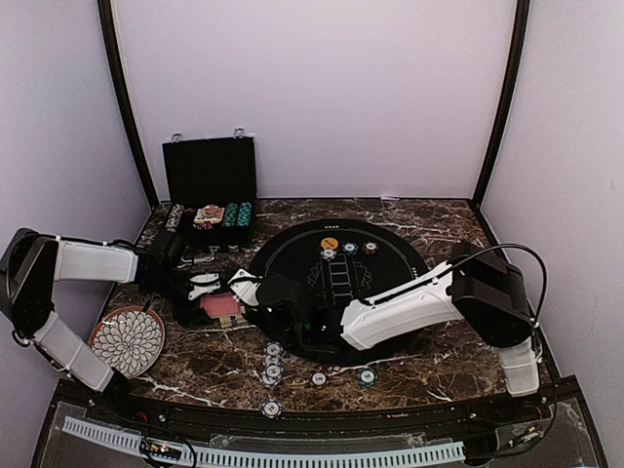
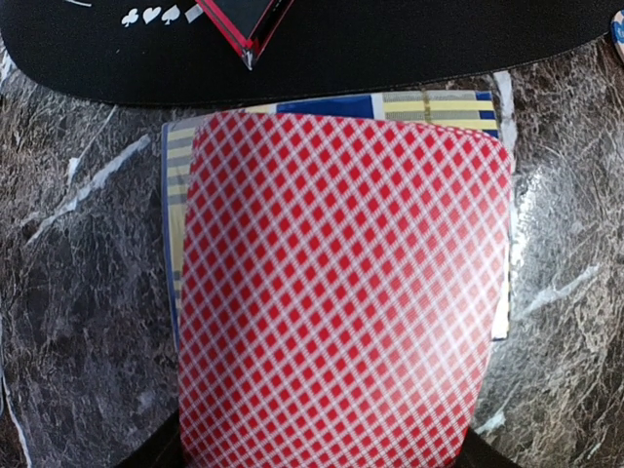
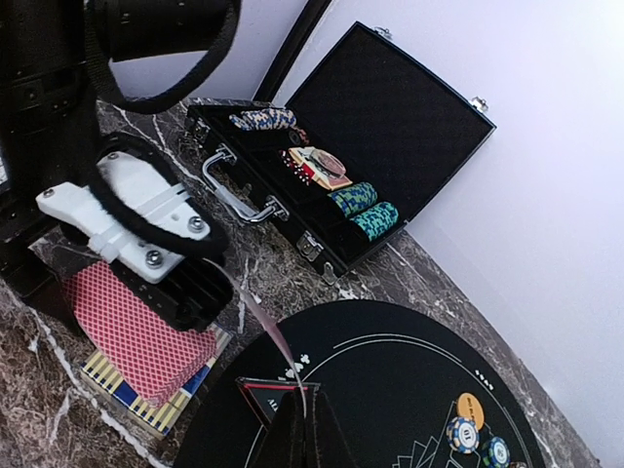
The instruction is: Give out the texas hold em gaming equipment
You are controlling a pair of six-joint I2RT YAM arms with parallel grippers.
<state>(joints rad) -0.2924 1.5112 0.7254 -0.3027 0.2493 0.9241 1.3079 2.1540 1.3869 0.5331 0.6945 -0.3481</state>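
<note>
Playing cards (image 2: 341, 292), red diamond backs up, sit in a stack gripped by the left claw (image 1: 207, 290) just off the left edge of the round black mat (image 1: 390, 244), over a blue-and-yellow striped card box (image 2: 429, 102) lying on the marble desk (image 1: 429, 370). Right claw (image 3: 295, 429) is clenched on one single card (image 3: 268, 327), pinched at its corner above the red-edged black triangle marker (image 3: 263, 400). Out on the mat's far side: an orange button (image 1: 330, 243) with poker chips (image 1: 349, 249) beside it. More chips lie scattered along the near desk edge. At far left the black hinged case (image 1: 210, 175) stands open; the flower-patterned plate (image 1: 127, 341) sits near left.
</note>
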